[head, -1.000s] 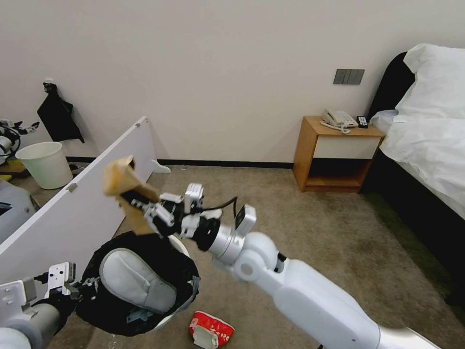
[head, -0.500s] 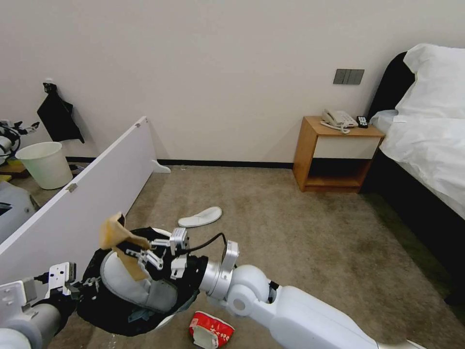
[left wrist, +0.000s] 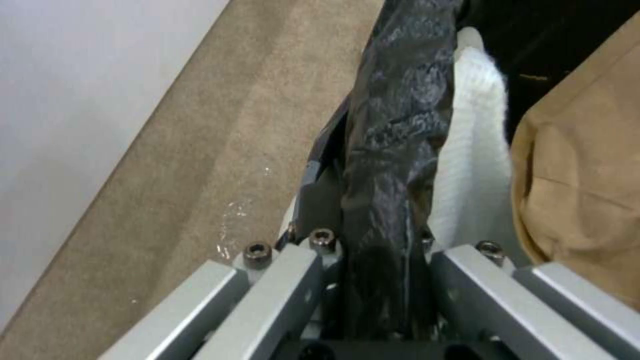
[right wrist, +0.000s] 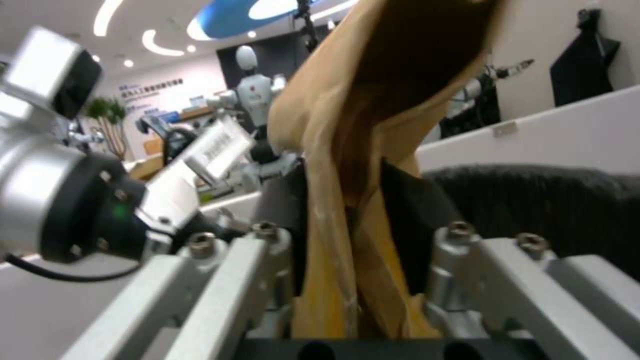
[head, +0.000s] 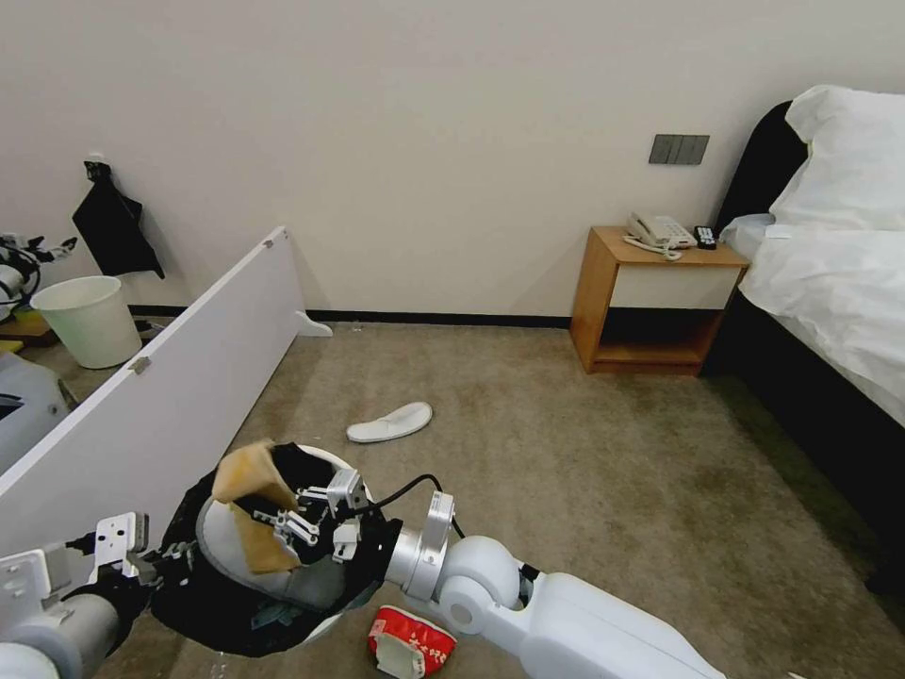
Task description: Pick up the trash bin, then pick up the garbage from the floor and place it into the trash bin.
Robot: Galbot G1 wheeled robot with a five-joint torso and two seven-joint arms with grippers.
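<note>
Brown paper bag (head: 247, 505) sits loose between the right gripper's (head: 273, 519) opening jaws, over the trash bin's (head: 283, 556) mouth. Left gripper (head: 156, 564) jaws clamp the bin's black-lined rim, beside a white slipper (head: 269, 566) inside.

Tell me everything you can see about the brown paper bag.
The paper bag is tan, creased and crumpled, and looks like thin kraft paper. The right gripper is opening around its middle, so its top flares open above the fingers and its lower end hangs below. It is tilted just above the bin, over the white slipper lying inside. The left gripper clamps the bin's black-lined rim.
</note>
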